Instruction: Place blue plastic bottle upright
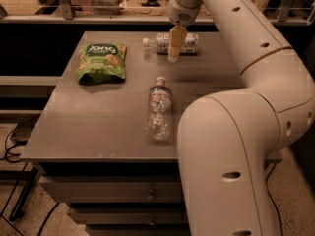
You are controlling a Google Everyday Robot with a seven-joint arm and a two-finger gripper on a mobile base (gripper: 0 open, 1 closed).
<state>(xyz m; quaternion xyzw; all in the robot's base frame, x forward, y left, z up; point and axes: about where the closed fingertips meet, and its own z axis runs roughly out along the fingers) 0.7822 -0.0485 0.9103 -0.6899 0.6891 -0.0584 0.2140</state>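
gripper (173, 55) sits over the lying blue plastic bottle (191, 43), grip empty, open or closed can't tell; an off-centre nudge could roll it off the table (98, 117) far edge

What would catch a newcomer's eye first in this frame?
The bulky white arm fills the right foreground and reaches to the far side of the table. There its gripper hangs across the middle of the blue plastic bottle, which lies on its side. Next come the green snack bag at the far left and a crinkled clear bottle lying flat mid-table.
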